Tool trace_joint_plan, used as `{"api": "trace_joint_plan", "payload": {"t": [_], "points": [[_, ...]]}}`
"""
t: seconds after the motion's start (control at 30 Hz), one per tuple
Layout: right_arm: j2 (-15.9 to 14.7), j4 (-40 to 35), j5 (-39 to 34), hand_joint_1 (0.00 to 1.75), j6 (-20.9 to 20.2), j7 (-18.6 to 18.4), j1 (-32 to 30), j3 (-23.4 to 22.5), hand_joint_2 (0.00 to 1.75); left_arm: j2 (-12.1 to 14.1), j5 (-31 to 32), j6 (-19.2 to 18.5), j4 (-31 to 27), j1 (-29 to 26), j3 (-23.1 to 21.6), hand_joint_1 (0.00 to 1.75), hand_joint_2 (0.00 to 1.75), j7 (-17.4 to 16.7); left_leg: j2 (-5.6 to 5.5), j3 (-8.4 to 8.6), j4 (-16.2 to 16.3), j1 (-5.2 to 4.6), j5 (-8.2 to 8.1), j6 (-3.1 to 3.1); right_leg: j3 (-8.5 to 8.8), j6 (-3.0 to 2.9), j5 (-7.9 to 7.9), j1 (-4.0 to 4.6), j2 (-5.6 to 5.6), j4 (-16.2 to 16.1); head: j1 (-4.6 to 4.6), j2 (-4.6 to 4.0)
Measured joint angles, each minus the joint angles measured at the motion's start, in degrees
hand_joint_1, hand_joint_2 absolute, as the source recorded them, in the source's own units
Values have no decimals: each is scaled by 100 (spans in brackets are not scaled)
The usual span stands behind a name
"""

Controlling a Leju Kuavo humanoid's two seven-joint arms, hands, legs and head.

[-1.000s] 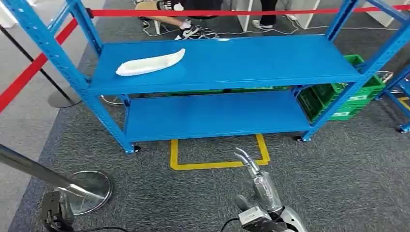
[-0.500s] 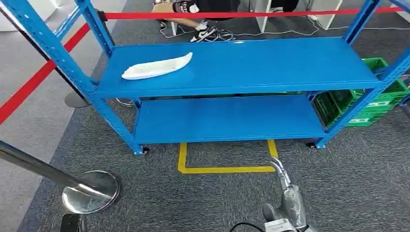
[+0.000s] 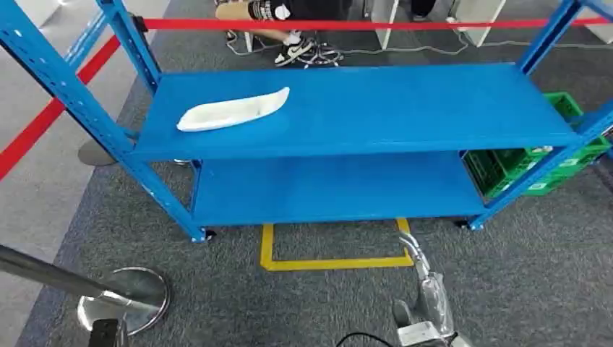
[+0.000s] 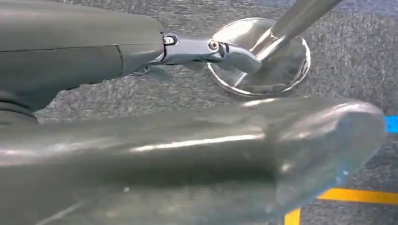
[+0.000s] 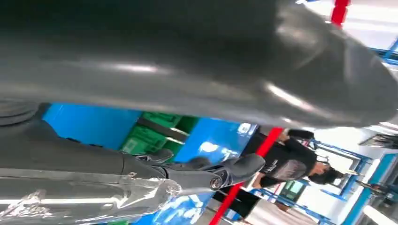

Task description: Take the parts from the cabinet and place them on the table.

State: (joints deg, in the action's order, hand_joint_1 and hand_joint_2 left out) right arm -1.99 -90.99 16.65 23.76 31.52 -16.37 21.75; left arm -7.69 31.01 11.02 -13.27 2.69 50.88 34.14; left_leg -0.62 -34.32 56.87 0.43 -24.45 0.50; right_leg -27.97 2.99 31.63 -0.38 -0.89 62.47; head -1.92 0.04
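A long white boat-shaped part [image 3: 233, 110] lies on the left of the upper shelf of the blue cabinet rack [image 3: 361, 108]. The lower shelf [image 3: 332, 189] is bare. In the head view my right hand [image 3: 426, 289] hangs low in front of the rack, over the carpet, fingers stretched toward the shelves and holding nothing. The right wrist view shows that right hand [image 5: 187, 173] with straight fingers and an empty grasp. My left hand [image 4: 155, 159] hangs over the carpet with thumb and fingers [image 4: 206, 49] apart, nothing between them. Both hands are well short of the part.
A chrome stanchion base [image 3: 123, 296] with its leaning post stands at my lower left. A red barrier belt [image 3: 43, 119] runs along the left and behind the rack. Green crates [image 3: 535, 170] sit behind the rack's right end. A yellow floor marking [image 3: 336, 262] lies before it. A person [image 3: 289, 14] sits behind.
The whole picture has shifted, so the camera has moved; the rack now looks slightly nearer and more centred. The white part keeps its place on the shelf. Both hands still hold nothing.
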Motion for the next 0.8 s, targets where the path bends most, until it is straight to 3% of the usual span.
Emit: {"api": "trace_joint_plan", "payload": {"t": [0.03,0.1,0.13,0.17,0.2,0.23,0.27,0.3,0.33,0.4,0.43,0.47,0.5,0.53,0.57,0.6,0.63,0.67,0.7,0.73,0.77,0.8], "points": [[-4,0,-28,0,-4,-4,13,0,0,11,0,4,0,-1,9,0,0,0,17,42,-2,-1,-49,23,-288,16,77,-3,16,460,11,2],[-15,2,-76,0,-9,-9,-4,-4,0,17,0,4,0,-8,13,0,0,0,36,168,-4,-4,-177,40,-836,23,496,0,21,1184,17,2],[-22,2,-76,0,-15,-9,-10,-4,0,15,0,4,4,-22,15,0,0,0,44,267,-4,-5,-259,42,-1031,24,691,2,23,1312,17,2],[-24,2,-87,0,-15,-11,-8,-4,0,13,0,2,7,-34,15,0,0,0,50,380,-4,-5,-340,39,-1111,17,720,2,27,1218,24,2],[-24,2,-100,0,-13,-15,-8,-4,0,7,0,2,7,-39,15,0,0,0,60,510,-7,-4,-426,33,-1112,8,587,2,36,962,26,2],[-26,2,-120,0,-13,-15,-8,-7,0,2,-2,4,7,-41,15,0,0,0,67,633,-7,-4,-510,19,-1072,-7,291,3,60,609,24,2],[-26,2,-142,0,-13,-15,-15,-11,0,0,-4,9,7,-42,20,0,0,0,89,752,-7,-4,-601,1,-1043,-34,-177,10,139,218,28,2],[-26,4,-171,0,-15,-17,-37,-18,0,0,-9,17,13,-68,28,0,0,0,101,820,-6,-31,-690,-30,-1091,-60,-815,33,302,-144,39,2],[-24,9,-190,0,-15,-33,-36,-26,0,4,-7,22,20,-72,55,0,0,2,112,888,11,-56,-768,-67,-1087,-113,-783,36,321,-133,52,2],[-26,-22,-187,0,-20,-28,-39,-37,0,4,-9,37,20,-58,68,0,0,4,167,992,-30,-67,-810,-150,-1006,-178,-814,33,213,-170,39,0],[-26,-33,-181,0,-15,-24,-21,-42,0,7,-9,35,20,-38,68,0,0,4,167,967,21,-67,-727,-176,-964,-193,-806,22,180,-189,37,0],[-26,-50,-181,0,-17,-24,-13,-46,0,9,-7,37,20,-6,70,0,0,4,159,813,280,-63,-615,-209,-886,-210,-796,-32,138,-247,30,2],[-26,-50,-186,0,-20,-17,-17,-50,0,-7,-4,33,22,8,70,0,0,7,123,595,680,-62,-451,-249,-805,-234,-773,-35,132,-307,31,2],[-26,-52,-203,0,-35,-17,-16,-57,0,-9,0,33,22,19,70,0,0,9,104,276,1141,-45,-494,-273,-720,-267,-748,-39,122,-370,26,0],[-26,-55,-216,0,-39,-15,-20,-59,0,-2,0,50,24,9,76,0,0,9,101,26,1438,-34,-693,-293,-648,-267,-739,-45,101,-408,26,2],[-26,-59,-238,0,-44,-15,-23,-66,0,2,0,85,24,-1,81,0,0,9,99,-190,1611,-28,-1006,-310,-572,-265,-698,-53,62,-437,26,2],[-26,-61,-242,0,-46,-15,-22,-72,0,2,0,111,24,-8,85,0,0,0,99,-334,1639,-22,-1290,-323,-499,-265,-655,-64,31,-456,26,0],[-26,-61,-240,0,-52,-15,-22,-77,0,0,-6,129,24,-8,94,0,0,-11,99,-438,1601,-15,-1471,-327,-427,-263,-603,-72,8,-461,24,0],[-26,-61,-236,0,-52,-13,-24,-79,0,0,-4,138,24,-7,103,0,0,-18,99,-469,1446,-2,-1410,-343,-348,-254,-549,-81,-10,-462,28,0],[-26,-61,-221,0,-50,-11,-24,-83,0,0,6,146,24,-7,107,0,0,-24,99,-428,1110,19,-1064,-362,-259,-233,-480,-95,-28,-463,24,0],[-26,-61,-205,0,-52,-9,-19,-87,0,0,15,160,24,-6,107,0,0,-35,99,-354,724,43,-588,-374,-185,-206,-425,-109,-39,-464,28,0],[-26,-61,-190,0,-61,-9,-18,-94,0,-9,22,177,33,-15,109,0,0,-52,98,-296,335,78,-7,-393,-189,-156,-373,-99,-48,-470,11,0]]}}
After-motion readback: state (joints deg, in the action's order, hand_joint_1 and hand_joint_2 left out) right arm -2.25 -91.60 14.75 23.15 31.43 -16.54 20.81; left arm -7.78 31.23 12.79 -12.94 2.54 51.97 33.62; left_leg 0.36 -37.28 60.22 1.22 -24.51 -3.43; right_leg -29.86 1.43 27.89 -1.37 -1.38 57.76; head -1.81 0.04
